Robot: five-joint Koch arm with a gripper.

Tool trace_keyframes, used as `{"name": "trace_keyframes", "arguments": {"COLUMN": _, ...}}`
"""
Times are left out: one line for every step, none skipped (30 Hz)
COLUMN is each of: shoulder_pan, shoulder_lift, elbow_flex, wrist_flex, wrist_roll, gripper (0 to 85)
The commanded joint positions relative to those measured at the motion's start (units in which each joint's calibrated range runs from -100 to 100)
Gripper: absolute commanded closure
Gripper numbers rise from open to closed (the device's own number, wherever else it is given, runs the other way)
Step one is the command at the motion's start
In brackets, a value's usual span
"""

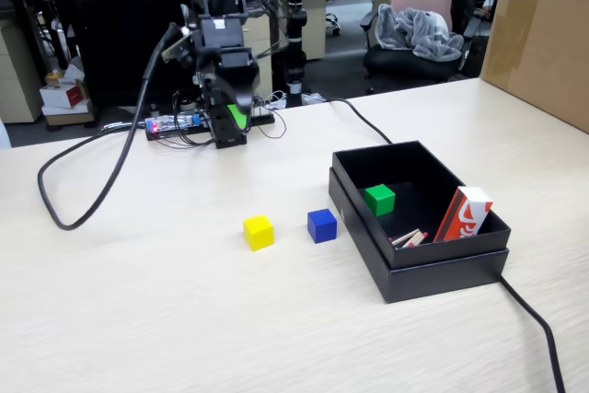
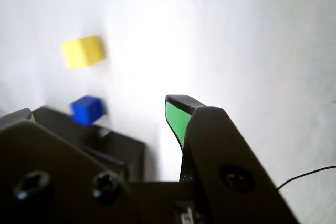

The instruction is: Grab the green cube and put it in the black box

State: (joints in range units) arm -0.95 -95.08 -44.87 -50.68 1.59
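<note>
Fixed view: arm folded at the far side of the bench (image 1: 184, 319), end effector (image 1: 232, 126) hanging tip-down above the bench surface, black with a green pad.
End effector state: jaws apart in the wrist view, a wide gap between the green-padded finger (image 2: 176, 119) and the other jaw at the left edge; nothing held.
Green cube (image 1: 378, 199): well apart from the end effector, to its right and nearer the camera in the fixed view; resting on the floor of the black box, near the box's left wall, upright.
Black box (image 1: 433, 269): right of and nearer than the end effector in the fixed view, open-topped, sitting on a wider black base; in the wrist view a dark corner (image 2: 121, 150) at lower left, blurred.
Other box contents: red-and-white carton (image 1: 463, 213) leaning at the right side; small red and pale sticks (image 1: 409, 238) on the floor beside it, too small to identify.
Blue cube (image 1: 321, 225): on the bench just left of the box, apart from it; in the wrist view (image 2: 87, 109) left of the padded finger.
Yellow cube (image 1: 259, 232): left of the blue cube, near it, not touching; in the wrist view (image 2: 83, 51) above the blue cube, blurred.
Cable (image 1: 87, 190): thick black loop on the bench, left of the end effector.
</note>
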Motion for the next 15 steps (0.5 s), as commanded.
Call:
{"name": "trace_keyframes", "arguments": {"shoulder_pan": -0.8, "shoulder_lift": -4.3, "elbow_flex": -2.1, "wrist_flex": 5.0, "wrist_roll": 0.3, "gripper": 34.8}}
{"name": "trace_keyframes", "arguments": {"shoulder_pan": -1.0, "shoulder_lift": -4.5, "elbow_flex": -3.9, "wrist_flex": 5.8, "wrist_roll": 0.5, "gripper": 34.7}}
{"name": "trace_keyframes", "arguments": {"shoulder_pan": -1.0, "shoulder_lift": -4.5, "elbow_flex": -6.2, "wrist_flex": 7.3, "wrist_roll": 0.8, "gripper": 34.6}}
{"name": "trace_keyframes", "arguments": {"shoulder_pan": -1.0, "shoulder_lift": -4.5, "elbow_flex": -9.0, "wrist_flex": 9.8, "wrist_roll": 0.9, "gripper": 34.3}}
{"name": "trace_keyframes", "arguments": {"shoulder_pan": -1.1, "shoulder_lift": -4.3, "elbow_flex": -11.9, "wrist_flex": 12.5, "wrist_roll": 1.0, "gripper": 34.3}}
{"name": "trace_keyframes", "arguments": {"shoulder_pan": -1.2, "shoulder_lift": -4.3, "elbow_flex": -14.8, "wrist_flex": 15.6, "wrist_roll": 0.9, "gripper": 34.2}}
{"name": "trace_keyframes", "arguments": {"shoulder_pan": -1.2, "shoulder_lift": -4.3, "elbow_flex": -17.7, "wrist_flex": 18.6, "wrist_roll": 0.9, "gripper": 34.3}}
{"name": "trace_keyframes", "arguments": {"shoulder_pan": -1.3, "shoulder_lift": -4.3, "elbow_flex": -20.3, "wrist_flex": 20.9, "wrist_roll": 0.8, "gripper": 34.2}}
{"name": "trace_keyframes", "arguments": {"shoulder_pan": -1.4, "shoulder_lift": -4.3, "elbow_flex": -22.7, "wrist_flex": 23.1, "wrist_roll": 0.7, "gripper": 34.2}}
{"name": "trace_keyframes", "arguments": {"shoulder_pan": -1.7, "shoulder_lift": -4.3, "elbow_flex": -25.3, "wrist_flex": 25.7, "wrist_roll": 0.4, "gripper": 34.2}}
{"name": "trace_keyframes", "arguments": {"shoulder_pan": -1.8, "shoulder_lift": -4.3, "elbow_flex": -28.1, "wrist_flex": 28.7, "wrist_roll": 0.1, "gripper": 34.2}}
{"name": "trace_keyframes", "arguments": {"shoulder_pan": -1.8, "shoulder_lift": -4.3, "elbow_flex": -30.8, "wrist_flex": 31.5, "wrist_roll": -0.1, "gripper": 34.2}}
{"name": "trace_keyframes", "arguments": {"shoulder_pan": -1.9, "shoulder_lift": -4.3, "elbow_flex": -33.5, "wrist_flex": 34.1, "wrist_roll": -0.3, "gripper": 34.2}}
{"name": "trace_keyframes", "arguments": {"shoulder_pan": -2.1, "shoulder_lift": -4.3, "elbow_flex": -35.8, "wrist_flex": 36.4, "wrist_roll": -0.7, "gripper": 34.1}}
{"name": "trace_keyframes", "arguments": {"shoulder_pan": -2.1, "shoulder_lift": -4.3, "elbow_flex": -38.0, "wrist_flex": 38.6, "wrist_roll": -1.0, "gripper": 34.1}}
